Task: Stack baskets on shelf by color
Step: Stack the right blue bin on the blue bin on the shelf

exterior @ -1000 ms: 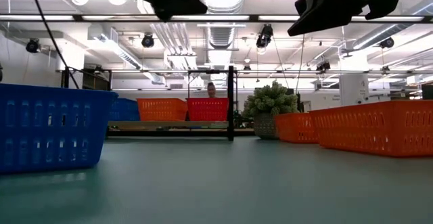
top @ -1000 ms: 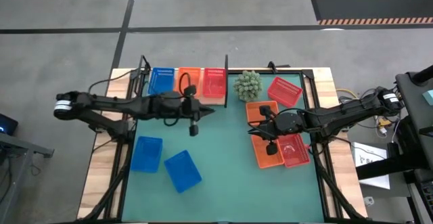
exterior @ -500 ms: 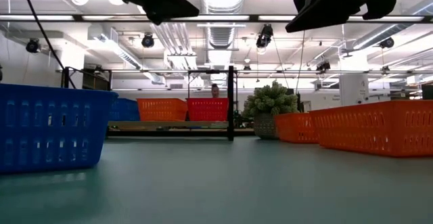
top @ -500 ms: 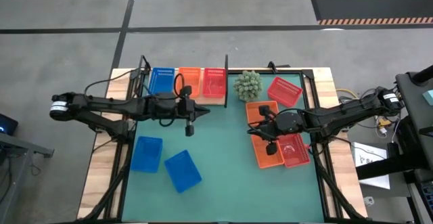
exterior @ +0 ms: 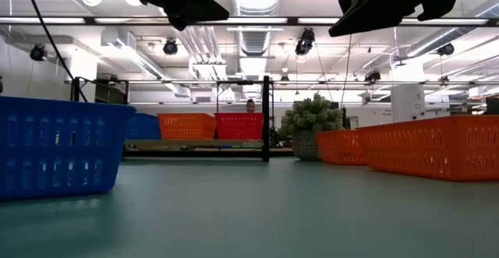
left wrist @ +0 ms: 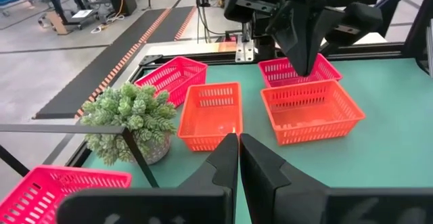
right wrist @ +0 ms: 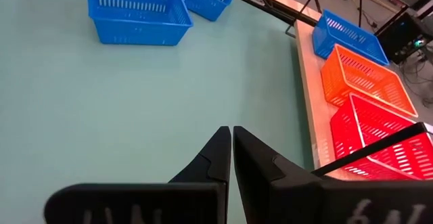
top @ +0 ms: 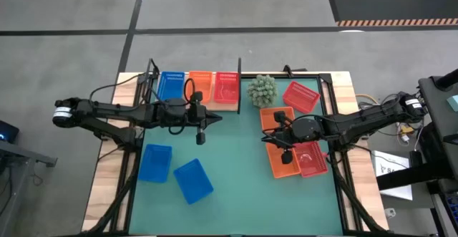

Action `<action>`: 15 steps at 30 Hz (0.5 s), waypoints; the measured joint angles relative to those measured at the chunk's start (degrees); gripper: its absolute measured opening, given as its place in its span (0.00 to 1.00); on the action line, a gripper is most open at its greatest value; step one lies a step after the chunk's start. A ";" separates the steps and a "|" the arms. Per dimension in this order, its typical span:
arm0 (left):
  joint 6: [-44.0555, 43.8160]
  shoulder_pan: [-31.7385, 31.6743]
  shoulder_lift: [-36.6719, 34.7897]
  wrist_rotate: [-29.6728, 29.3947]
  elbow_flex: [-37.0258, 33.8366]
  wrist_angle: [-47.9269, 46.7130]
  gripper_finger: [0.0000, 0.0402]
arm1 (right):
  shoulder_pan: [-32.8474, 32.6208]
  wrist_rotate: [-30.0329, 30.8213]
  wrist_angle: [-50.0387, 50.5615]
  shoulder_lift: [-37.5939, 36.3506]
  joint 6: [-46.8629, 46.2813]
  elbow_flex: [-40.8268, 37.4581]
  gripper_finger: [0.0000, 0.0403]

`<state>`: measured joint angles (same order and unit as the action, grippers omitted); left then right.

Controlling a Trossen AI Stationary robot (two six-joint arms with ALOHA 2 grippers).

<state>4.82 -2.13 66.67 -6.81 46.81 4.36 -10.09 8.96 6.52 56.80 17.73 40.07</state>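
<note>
On the wooden shelf (top: 199, 104) at the far left stand a blue basket (top: 170, 85), an orange one (top: 200, 85) and a red one (top: 227, 86), side by side. Two more blue baskets (top: 155, 162) (top: 193, 180) rest on the green mat at the near left. Two orange baskets (top: 277, 117) (top: 284, 158) and two red-pink ones (top: 301, 96) (top: 312, 158) rest on the right. My left gripper (top: 218, 119) hangs shut in the air just in front of the shelf. My right gripper (top: 265, 138) hangs shut above the edge of the orange baskets. Neither holds anything.
A spiky green plant (top: 262, 90) in a pot stands between the shelf's black post (top: 238, 76) and the right-hand baskets. Bare green mat (top: 236, 172) lies between the two groups of baskets. Wooden strips run along both table sides.
</note>
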 joint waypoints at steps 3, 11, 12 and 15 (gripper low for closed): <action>0.00 0.00 0.02 0.00 -0.38 -0.06 0.00 | 0.01 0.01 -0.02 0.00 0.31 0.00 0.03; -2.42 0.33 0.02 0.28 -0.47 -0.30 0.00 | 0.01 0.01 -0.02 0.00 -0.05 0.00 0.03; -3.45 0.49 0.02 0.33 -0.47 -0.29 0.00 | -0.01 -0.01 -0.02 0.00 -0.40 0.00 0.03; -7.44 1.96 0.02 0.44 -0.51 -0.43 0.00 | -0.05 -0.10 -0.01 0.00 -1.64 0.00 0.03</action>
<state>-2.62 -0.17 66.70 -6.37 46.31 3.93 -10.14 8.87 6.52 56.80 16.09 40.07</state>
